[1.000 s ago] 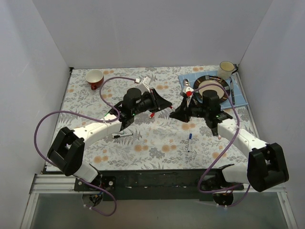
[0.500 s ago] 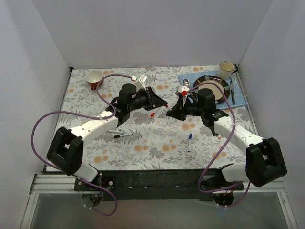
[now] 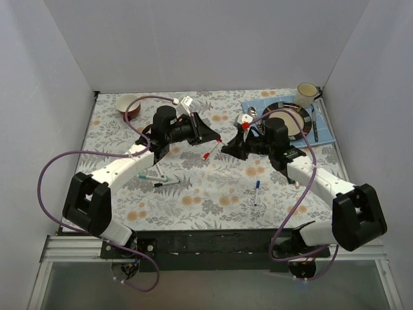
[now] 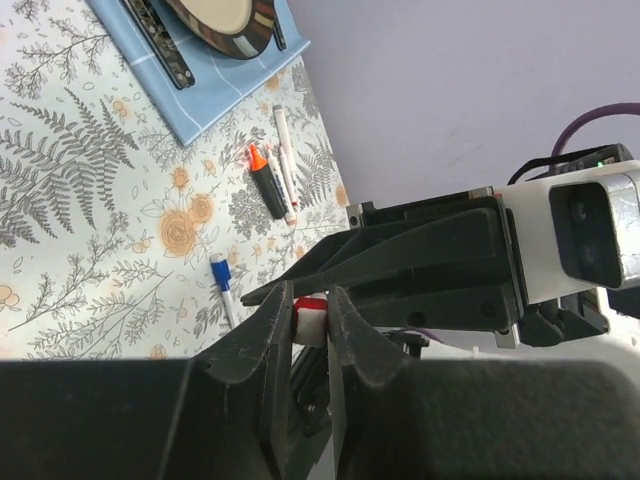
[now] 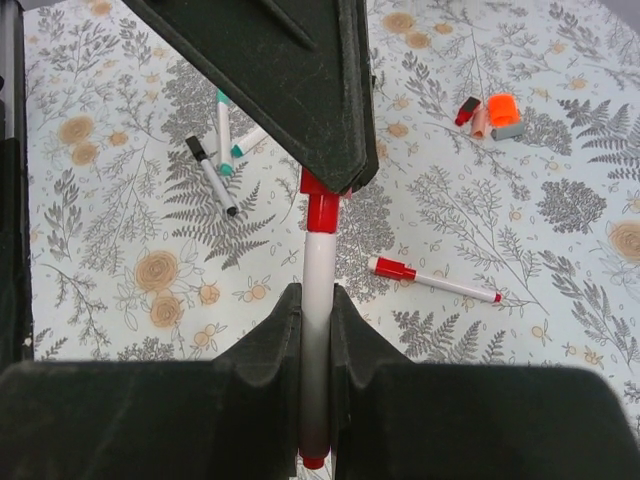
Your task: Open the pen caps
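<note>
I'm clamping my right gripper on the white barrel of a red-capped pen, fingers pressing both sides, barrel running toward 12 o'clock in the right wrist view. My left gripper is pinching the red cap at that pen's far end, fingers closed on it. The cap is sitting flush on the barrel, no gap showing. In the top view both grippers are meeting nose to nose just to 12 o'clock of table centre, above the floral tablecloth. A second red pen is lying flat at 4 o'clock of the held cap, capped. Two green pens and a black-tipped pen are lying together at 10 o'clock. A loose orange cap is sitting at 2 o'clock. A blue-capped pen is lying at 5 o'clock of the grippers in the top view. A black-barrelled orange marker is lying just beside thin white pens in the left wrist view. A plate is sitting on a blue mat at the table's 2 o'clock corner, a cream mug by it, and a red cup at 10 o'clock.
</note>
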`<state>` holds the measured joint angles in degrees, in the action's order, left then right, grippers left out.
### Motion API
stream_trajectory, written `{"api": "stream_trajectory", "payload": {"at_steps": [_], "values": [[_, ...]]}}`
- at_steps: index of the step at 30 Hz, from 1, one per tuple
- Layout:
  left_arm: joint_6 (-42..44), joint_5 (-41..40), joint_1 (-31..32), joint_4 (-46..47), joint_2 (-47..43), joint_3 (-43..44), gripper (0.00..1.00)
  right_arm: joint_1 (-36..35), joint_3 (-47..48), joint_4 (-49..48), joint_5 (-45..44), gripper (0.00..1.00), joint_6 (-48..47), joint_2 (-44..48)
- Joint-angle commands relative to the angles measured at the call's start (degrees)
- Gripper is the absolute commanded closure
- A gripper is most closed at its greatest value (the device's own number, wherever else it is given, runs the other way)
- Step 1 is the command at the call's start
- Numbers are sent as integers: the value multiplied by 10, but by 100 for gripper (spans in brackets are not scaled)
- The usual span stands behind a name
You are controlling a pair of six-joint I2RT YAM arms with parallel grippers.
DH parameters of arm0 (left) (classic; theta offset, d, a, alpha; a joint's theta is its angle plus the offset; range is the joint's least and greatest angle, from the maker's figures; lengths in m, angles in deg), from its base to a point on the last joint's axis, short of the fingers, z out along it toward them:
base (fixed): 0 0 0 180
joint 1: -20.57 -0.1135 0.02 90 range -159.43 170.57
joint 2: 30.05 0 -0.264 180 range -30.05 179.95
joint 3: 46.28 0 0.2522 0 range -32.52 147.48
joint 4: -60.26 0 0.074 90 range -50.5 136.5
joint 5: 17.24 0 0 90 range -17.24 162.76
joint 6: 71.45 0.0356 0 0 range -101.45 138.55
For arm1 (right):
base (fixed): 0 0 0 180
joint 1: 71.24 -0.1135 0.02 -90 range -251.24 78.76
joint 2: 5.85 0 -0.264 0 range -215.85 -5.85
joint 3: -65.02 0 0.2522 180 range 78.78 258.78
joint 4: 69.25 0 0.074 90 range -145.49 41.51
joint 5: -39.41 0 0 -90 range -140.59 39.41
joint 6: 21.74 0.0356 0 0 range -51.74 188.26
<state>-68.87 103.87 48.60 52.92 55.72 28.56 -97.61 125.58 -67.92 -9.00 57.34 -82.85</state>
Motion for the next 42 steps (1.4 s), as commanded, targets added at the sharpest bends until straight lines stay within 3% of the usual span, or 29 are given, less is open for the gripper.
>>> {"api": "stream_trajectory", "payload": {"at_steps": [1, 13, 18, 22, 28, 35, 41, 42], "values": [[39, -330, -207, 99, -21, 89, 100, 19, -58, 260, 82, 99, -29, -2], [56, -282, -229, 52, 27, 162, 100, 9, -48, 280, 70, 99, -57, 13], [58, -231, -229, 72, 34, 114, 100, 23, -10, 341, 80, 99, -159, 24], [84, -163, -229, 67, 62, 99, 100, 75, 9, 405, 125, 99, -226, 29], [120, -120, -223, 9, 142, 94, 100, 125, -11, 369, 95, 99, -203, 90], [161, -118, -184, -81, 255, 146, 100, 140, -8, 368, 83, 99, -198, 90], [170, -130, -169, -104, 310, 168, 91, 146, -8, 369, 80, 99, -198, 90], [172, -131, -167, -104, 313, 171, 83, 147, -8, 369, 80, 99, -198, 89]]}}
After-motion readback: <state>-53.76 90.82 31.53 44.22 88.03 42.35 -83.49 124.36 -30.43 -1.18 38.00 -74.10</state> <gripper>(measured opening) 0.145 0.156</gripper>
